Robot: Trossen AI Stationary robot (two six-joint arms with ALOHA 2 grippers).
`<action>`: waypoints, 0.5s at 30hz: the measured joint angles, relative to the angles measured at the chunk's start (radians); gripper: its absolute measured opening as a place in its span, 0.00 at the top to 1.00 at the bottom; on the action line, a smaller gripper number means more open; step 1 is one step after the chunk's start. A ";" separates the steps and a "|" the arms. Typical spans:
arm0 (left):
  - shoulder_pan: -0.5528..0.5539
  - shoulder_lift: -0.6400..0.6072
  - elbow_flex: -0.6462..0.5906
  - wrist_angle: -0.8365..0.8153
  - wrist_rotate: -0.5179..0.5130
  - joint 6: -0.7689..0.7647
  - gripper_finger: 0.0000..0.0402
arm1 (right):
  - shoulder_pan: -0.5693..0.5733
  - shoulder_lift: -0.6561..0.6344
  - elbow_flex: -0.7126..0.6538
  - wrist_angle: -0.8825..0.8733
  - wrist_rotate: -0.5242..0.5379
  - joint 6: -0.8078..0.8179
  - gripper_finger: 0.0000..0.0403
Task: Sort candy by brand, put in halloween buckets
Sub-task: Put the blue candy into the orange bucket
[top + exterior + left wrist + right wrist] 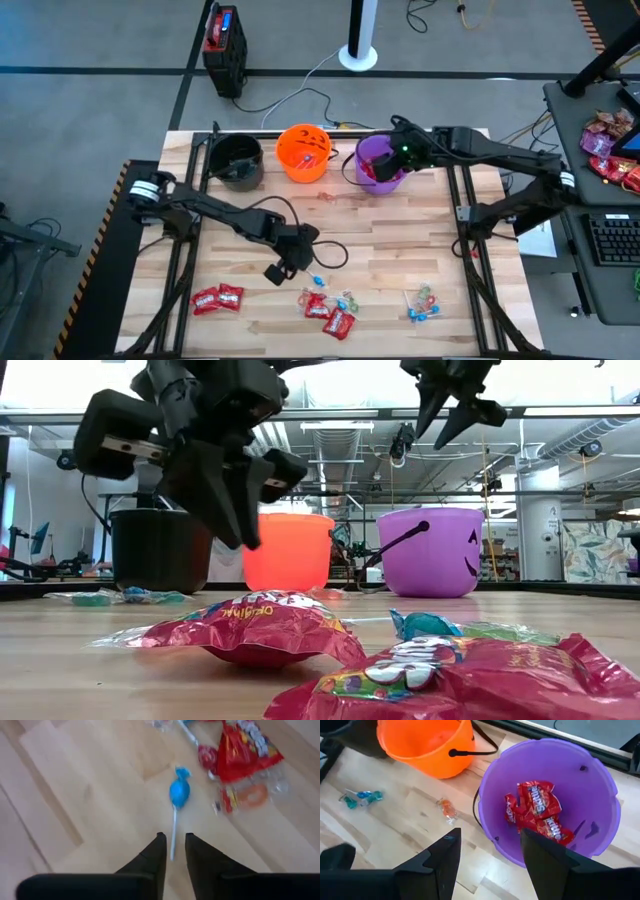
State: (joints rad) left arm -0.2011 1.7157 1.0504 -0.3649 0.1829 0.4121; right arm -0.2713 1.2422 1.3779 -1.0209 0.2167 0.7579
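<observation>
Right pincer [487, 855] hangs over the round purple plastic bucket [600, 785], fingers wide and empty; three flat red candy packets [536, 810] lie inside it. Left pincer [173, 851], fingers narrowly parted and holding nothing, hovers low over the wooden surface [75, 795] just beside the blue-wrapped lollipop [179, 794], its thin stick pointing toward the gap.

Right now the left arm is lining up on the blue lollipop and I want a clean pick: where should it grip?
Probably the thin white stick, just below the blue lollipop head, coming straight down from above. The lollipop lies flat on the table, clear of the red packet, with its stick pointing into the narrow gap of the left gripper, so the fingers would close across it.
</observation>
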 joint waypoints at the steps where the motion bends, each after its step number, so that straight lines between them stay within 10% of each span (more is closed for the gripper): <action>1: -0.002 0.011 0.000 0.023 0.000 0.000 0.84 | 0.003 0.006 0.000 0.000 0.004 0.002 0.51; 15: -0.014 0.169 0.003 0.110 0.011 -0.020 0.66 | 0.005 0.029 0.000 -0.004 0.010 -0.011 0.51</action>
State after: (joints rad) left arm -0.2150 1.8851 1.0534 -0.2547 0.1937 0.3920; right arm -0.2661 1.2716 1.3777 -1.0250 0.2272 0.7471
